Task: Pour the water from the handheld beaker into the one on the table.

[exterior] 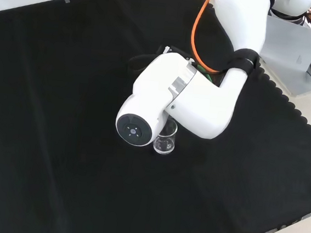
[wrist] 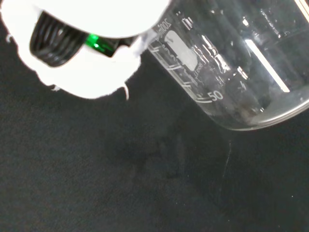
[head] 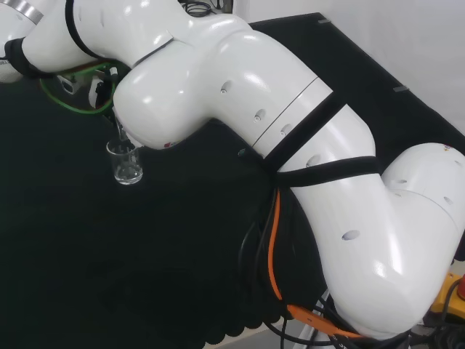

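Note:
A small clear beaker stands upright on the black cloth, just left of the big white arm link in the head view. In the front view the same beaker sits beside the link's round grey cap. A sliver of clear glass shows right above it, under the link. The wrist view has the handheld beaker close and tilted, its printed scale facing the camera. A blurred white part of the hand lies against its wall. I cannot tell how much water either beaker holds.
The arm's white links lean over the bench and hide the hand in the head and front views. Green cable lies behind the beaker, and orange cable runs along the arm. A grey metal plate sits past the cloth's scalloped edge.

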You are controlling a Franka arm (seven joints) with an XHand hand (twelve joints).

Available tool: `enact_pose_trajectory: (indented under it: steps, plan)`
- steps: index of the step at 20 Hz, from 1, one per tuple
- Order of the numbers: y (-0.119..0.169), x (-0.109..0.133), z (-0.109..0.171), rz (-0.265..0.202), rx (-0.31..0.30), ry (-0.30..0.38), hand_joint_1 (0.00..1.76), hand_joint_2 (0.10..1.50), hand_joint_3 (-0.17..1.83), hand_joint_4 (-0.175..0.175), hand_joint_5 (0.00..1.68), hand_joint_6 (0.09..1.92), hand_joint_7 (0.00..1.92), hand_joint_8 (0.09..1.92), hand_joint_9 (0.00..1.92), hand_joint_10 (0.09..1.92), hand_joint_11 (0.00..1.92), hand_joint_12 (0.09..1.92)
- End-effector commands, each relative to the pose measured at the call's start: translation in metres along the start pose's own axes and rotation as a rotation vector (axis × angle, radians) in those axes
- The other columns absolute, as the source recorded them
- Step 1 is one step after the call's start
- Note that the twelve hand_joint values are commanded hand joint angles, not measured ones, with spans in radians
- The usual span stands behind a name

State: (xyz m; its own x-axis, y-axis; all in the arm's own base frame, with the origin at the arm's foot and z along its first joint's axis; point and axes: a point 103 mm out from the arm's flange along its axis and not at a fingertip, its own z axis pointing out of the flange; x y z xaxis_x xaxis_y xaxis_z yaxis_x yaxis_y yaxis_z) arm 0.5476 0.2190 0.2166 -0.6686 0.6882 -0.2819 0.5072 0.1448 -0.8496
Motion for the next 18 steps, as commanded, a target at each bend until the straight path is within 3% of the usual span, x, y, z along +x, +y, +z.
enact_pose_trajectory:
  steps: [1,6,18]
  plan:
    - [-0.002,-0.001,0.000,-0.004,-0.015,0.005,1.30,0.53,1.01,-0.175,1.13,1.07,1.20,1.05,1.55,1.00,1.20,0.90]
    - [-0.005,-0.004,0.002,-0.024,-0.038,0.037,1.30,0.53,1.01,-0.175,1.13,1.07,1.20,1.05,1.56,1.00,1.21,0.90]
    - [-0.015,-0.015,0.007,-0.078,-0.215,0.135,1.30,0.53,1.01,-0.175,1.13,1.07,1.20,1.05,1.56,1.00,1.21,0.90]
